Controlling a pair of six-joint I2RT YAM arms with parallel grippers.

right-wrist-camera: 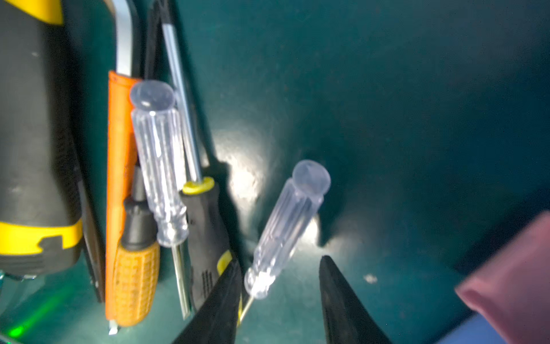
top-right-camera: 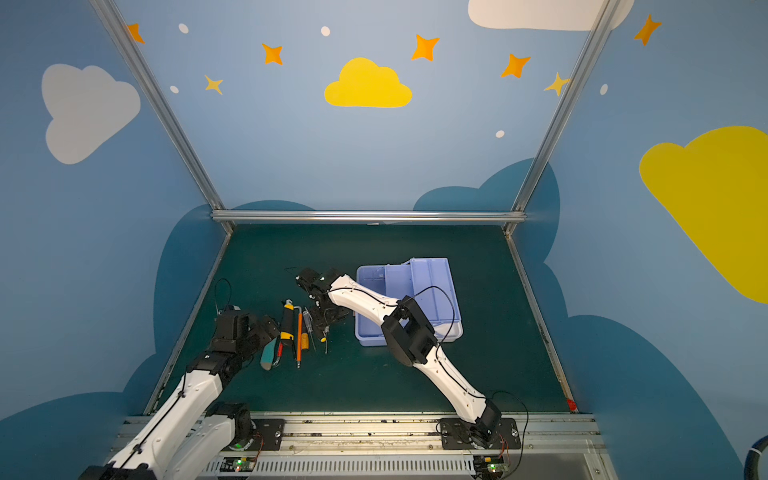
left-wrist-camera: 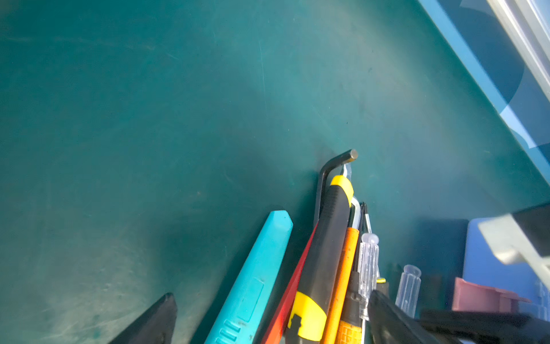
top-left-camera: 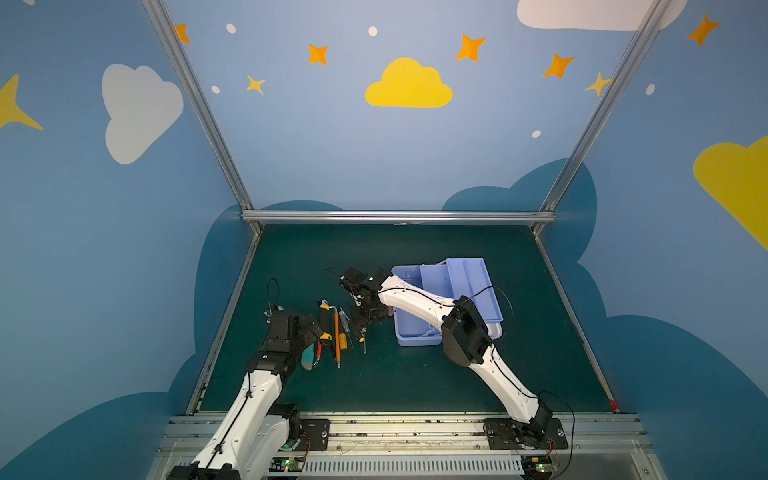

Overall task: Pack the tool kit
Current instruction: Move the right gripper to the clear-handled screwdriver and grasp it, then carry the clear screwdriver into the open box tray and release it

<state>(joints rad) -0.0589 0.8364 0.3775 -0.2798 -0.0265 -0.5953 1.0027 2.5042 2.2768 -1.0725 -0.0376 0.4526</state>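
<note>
One clear-handled screwdriver point(right-wrist-camera: 287, 229) angled away from the tool row point(right-wrist-camera: 134, 208). Its shaft end sat between the partly parted fingers point(right-wrist-camera: 220, 303) of the right gripper point(right-wrist-camera: 279, 259).

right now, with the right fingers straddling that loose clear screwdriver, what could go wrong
1. The clear screwdriver lies askew and nearer one finger of the right gripper, so closing may roll it away.
2. That finger sits over the end of the black-and-yellow screwdriver; it might snag both.
3. The open left gripper hovers over the same tool row; the arms could bump.
</note>
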